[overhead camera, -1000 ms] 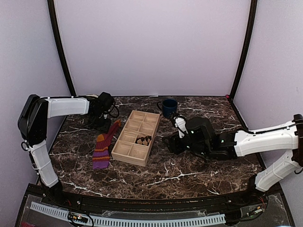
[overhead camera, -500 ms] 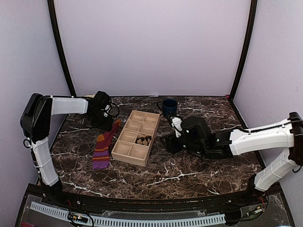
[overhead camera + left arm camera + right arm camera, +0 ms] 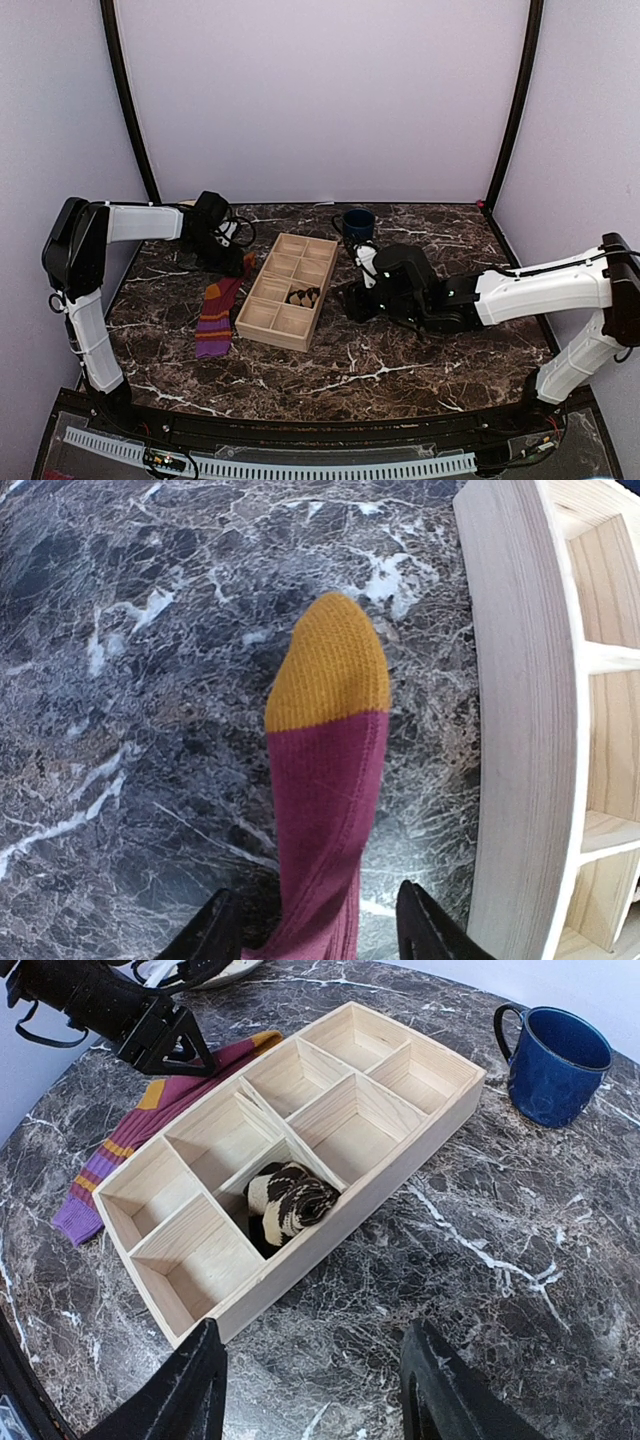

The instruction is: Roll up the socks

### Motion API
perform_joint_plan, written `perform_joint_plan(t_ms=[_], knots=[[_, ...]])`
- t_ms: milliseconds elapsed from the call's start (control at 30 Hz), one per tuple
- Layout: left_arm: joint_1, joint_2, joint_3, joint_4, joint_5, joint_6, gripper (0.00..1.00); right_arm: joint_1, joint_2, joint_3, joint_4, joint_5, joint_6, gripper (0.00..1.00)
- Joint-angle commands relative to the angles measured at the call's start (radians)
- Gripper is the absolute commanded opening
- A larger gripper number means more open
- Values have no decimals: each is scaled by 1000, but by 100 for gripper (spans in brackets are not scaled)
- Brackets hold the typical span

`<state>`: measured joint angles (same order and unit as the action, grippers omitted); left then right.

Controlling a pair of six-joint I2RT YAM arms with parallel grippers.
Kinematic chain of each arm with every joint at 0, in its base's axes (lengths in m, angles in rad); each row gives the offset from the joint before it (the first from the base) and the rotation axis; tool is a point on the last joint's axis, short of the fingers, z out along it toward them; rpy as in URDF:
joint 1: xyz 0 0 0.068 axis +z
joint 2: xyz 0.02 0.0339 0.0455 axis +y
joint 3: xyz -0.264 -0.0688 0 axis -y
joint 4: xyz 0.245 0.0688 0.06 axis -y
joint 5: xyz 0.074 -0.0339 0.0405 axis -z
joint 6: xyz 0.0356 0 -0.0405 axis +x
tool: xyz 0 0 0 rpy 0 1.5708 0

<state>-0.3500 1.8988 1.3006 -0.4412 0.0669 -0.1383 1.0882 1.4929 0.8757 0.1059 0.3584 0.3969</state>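
Left wrist view, left end effector spread, straddling the purple sock lying flat on the desk beside the wooden tray; right end effector spread, empty, just off the tray's long side; brown argyle sock bundled inside one compartment

No readable text or labels anywhere

Knit sock, bare wooden tray, glossy marble table

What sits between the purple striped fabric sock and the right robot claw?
A pale wooden divided tray, one compartment holding a bundled brown-and-tan sock, separates the purple striped sock from the right gripper, as the top view shows.
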Motion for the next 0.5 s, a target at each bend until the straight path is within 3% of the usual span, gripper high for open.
perform_joint_plan(t_ms=[0,200,267,333,467], knots=[[22,13,4,-2,48,16,53,-16,15,33,23,-1,-12,56],[37,39,6,6,78,14,39,-26,19,35,21,-9,-13,56],[41,45,11,9,92,17,26,-28,18,34,17,-10,-15,56],[45,52,17,9,100,18,2,-30,18,34,16,-10,-16,56],[49,46,39,0,105,22,0,-34,20,36,16,-15,-18,56]])
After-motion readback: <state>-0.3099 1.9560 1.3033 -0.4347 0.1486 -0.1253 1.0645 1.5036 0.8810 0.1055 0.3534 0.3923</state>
